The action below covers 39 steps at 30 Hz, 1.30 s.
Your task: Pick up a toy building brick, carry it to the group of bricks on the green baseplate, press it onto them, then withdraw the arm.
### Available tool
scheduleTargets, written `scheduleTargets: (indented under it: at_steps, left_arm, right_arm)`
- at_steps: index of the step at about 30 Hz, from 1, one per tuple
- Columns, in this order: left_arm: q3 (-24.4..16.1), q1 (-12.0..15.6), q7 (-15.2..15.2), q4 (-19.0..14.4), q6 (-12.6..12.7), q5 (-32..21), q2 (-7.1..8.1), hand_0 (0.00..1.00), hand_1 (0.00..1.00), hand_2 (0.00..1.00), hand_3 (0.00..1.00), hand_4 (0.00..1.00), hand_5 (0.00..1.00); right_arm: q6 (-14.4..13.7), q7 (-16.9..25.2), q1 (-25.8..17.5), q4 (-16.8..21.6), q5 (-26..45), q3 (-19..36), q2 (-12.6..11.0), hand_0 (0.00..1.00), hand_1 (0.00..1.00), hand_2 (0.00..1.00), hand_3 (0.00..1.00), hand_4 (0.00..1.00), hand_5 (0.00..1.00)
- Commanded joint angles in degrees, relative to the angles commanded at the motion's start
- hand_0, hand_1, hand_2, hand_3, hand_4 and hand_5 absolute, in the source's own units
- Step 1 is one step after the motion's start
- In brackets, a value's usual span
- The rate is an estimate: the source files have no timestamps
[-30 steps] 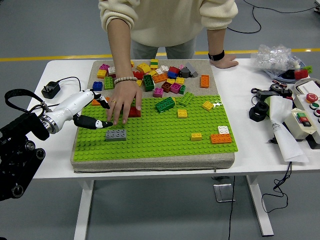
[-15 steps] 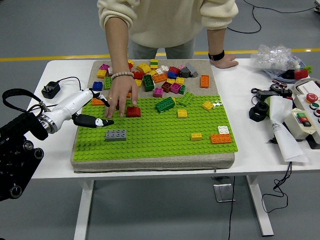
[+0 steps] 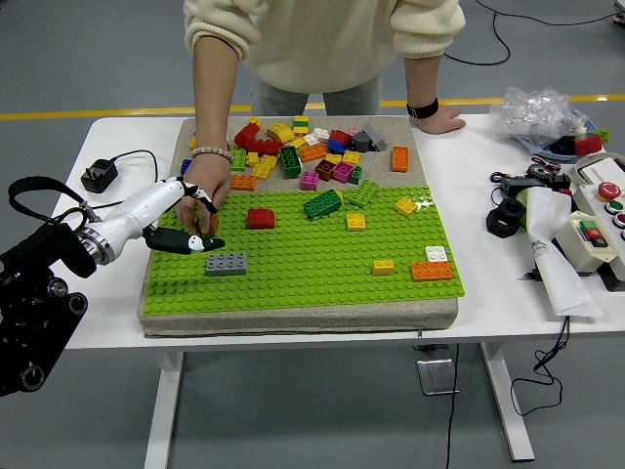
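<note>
My left hand [image 3: 207, 225], white with black fingertips, hovers over the left edge of the green baseplate [image 3: 312, 274], thumb and fingers spread and nothing gripped. A person's hand [image 3: 207, 188] reaches down between my thumb and fingers, and a small orange brick [image 3: 213, 224] shows at its fingertips. A grey brick [image 3: 226, 264] sits on the plate just right of my thumb. A red brick [image 3: 261, 218] stands alone further in. Loose bricks [image 3: 312, 151] lie heaped on the mat behind the plate. My right arm is out of view.
On the plate also stand a green brick [image 3: 321, 204], yellow bricks [image 3: 356, 221] and an orange and white pair [image 3: 431, 266]. A charger [image 3: 99, 176] lies at the left. A control box [image 3: 601, 220], paper and black parts are at the right. The person's other hand [image 3: 437, 120] rests on the far edge.
The person's hand has left the red brick on the plate and moved left and back, in between my left hand's fingers. My left hand has barely shifted.
</note>
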Motion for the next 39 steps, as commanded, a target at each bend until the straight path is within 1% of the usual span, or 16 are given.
scheduleTargets:
  at_steps: [10, 16, 17, 20, 22, 23, 34, 35, 39]
  left_arm:
    - [-1.01, 0.0, 0.15, 0.18, 0.53, 0.06, 0.13, 0.998, 0.827, 0.752, 0.593, 0.955, 0.499]
    - [-1.22, -0.37, -0.07, 1.18, 0.64, 0.8, 0.63, 0.998, 0.821, 0.745, 0.596, 0.954, 0.507]
    - [-1.23, -0.39, -0.12, 1.22, 0.63, 0.86, 0.72, 0.998, 0.809, 0.722, 0.597, 0.96, 0.518]
    - [-1.16, -0.47, -0.24, 1.41, 0.59, 0.93, 0.89, 0.998, 0.809, 0.722, 0.597, 0.96, 0.518]
    - [-1.0, -0.64, -0.32, 1.92, 0.58, 1.06, 1.0, 0.998, 0.809, 0.722, 0.597, 0.96, 0.518]
    - [-0.77, -0.82, -0.37, 2.45, 0.62, 1.18, 1.11, 0.998, 0.804, 0.692, 0.591, 0.959, 0.515]
    - [0.16, -2.4, -0.93, 5.13, 1.3, 1.25, 1.58, 0.998, 0.8, 0.674, 0.579, 0.958, 0.507]
    - [0.37, -2.73, -1.02, 5.57, 1.4, 1.3, 1.61, 0.998, 0.791, 0.645, 0.574, 0.946, 0.447]
    - [1.03, -3.5, -1.34, 6.54, 1.85, 1.34, 1.68, 0.998, 0.791, 0.645, 0.574, 0.946, 0.447]
  right_arm:
    - [0.04, 0.0, 0.05, 0.0, -0.19, -0.08, -0.01, 0.78, 0.708, 0.749, 0.69, 0.949, 0.696]
    - [0.08, 0.0, 0.11, 0.0, -0.31, -0.17, -0.01, 0.779, 0.708, 0.749, 0.69, 0.948, 0.695]
    - [0.08, 0.01, 0.11, 0.0, -0.32, -0.18, -0.02, 0.78, 0.709, 0.749, 0.69, 0.948, 0.695]
    - [0.09, 0.01, 0.11, 0.0, -0.33, -0.15, -0.02, 0.78, 0.709, 0.749, 0.69, 0.948, 0.695]
    - [0.08, 0.03, 0.11, 0.0, -0.28, -0.16, -0.02, 0.78, 0.709, 0.749, 0.69, 0.948, 0.695]
    - [0.06, 0.05, 0.13, 0.0, -0.24, -0.13, -0.02, 0.78, 0.707, 0.749, 0.69, 0.948, 0.695]
    - [0.02, 0.14, 0.11, 0.0, 0.11, -0.03, -0.01, 0.78, 0.708, 0.748, 0.689, 0.948, 0.696]
    - [0.0, 0.16, 0.12, 0.0, 0.17, -0.04, -0.04, 0.78, 0.708, 0.749, 0.689, 0.948, 0.695]
    - [-0.11, 0.21, 0.16, 0.0, 0.28, -0.05, -0.03, 0.78, 0.708, 0.749, 0.689, 0.948, 0.695]
